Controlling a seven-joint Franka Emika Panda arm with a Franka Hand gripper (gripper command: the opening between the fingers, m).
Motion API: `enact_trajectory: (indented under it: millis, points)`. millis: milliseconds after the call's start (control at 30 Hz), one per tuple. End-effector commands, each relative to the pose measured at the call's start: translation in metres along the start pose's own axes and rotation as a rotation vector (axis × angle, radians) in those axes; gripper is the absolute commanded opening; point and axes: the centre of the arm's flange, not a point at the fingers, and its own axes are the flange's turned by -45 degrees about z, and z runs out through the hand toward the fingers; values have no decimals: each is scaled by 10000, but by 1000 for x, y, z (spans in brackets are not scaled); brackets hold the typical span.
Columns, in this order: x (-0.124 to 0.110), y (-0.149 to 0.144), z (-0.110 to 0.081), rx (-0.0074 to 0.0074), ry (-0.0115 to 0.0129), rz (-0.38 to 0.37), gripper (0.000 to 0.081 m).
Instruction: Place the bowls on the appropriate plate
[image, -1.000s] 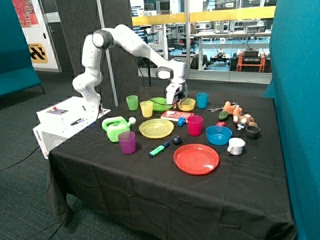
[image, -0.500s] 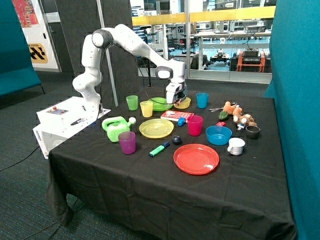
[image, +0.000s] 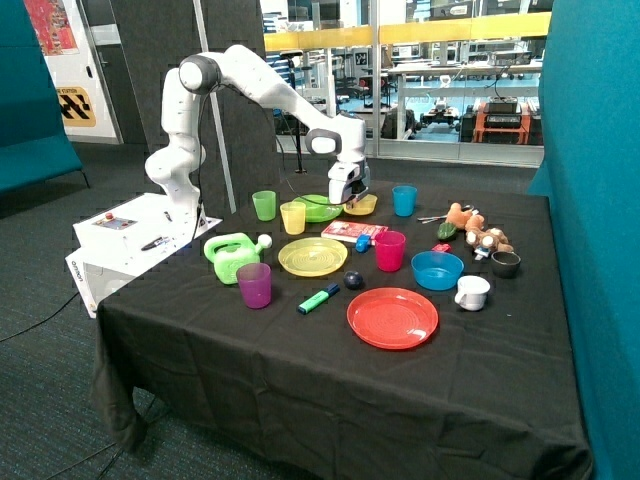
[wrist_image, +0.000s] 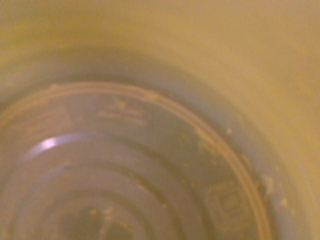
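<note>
gripper (image: 349, 199) pinching yellow bowl's (image: 361, 205) rim, far side of table | next: carry it level to yellow plate (image: 312, 256), clear the cups, set down centered

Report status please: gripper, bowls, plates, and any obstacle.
Gripper at yellow bowl, bowl fills wrist view. Green bowl alongside, touching or not unclear. Yellow plate bare. Yellow cup and red book between.

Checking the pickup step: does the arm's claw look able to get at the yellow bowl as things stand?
Probably yes. The claw is already down at the yellow bowl, beside the green bowl, with nothing between them. The wrist view is filled by the bowl's yellow inside. The bowl is already gripped.
</note>
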Motion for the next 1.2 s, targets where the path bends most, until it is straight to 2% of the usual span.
enact_trajectory:
  millis: [0, 700, 833, 1167]
  points:
    - [-6, 7, -24, 17, -67, -78, 0]
    - [-17, 44, -88, 18, -67, -381, 0]
    - [-17, 63, -98, 17, -67, -270, 0]
    - [-18, 113, -107, 16, -68, 220, 0]
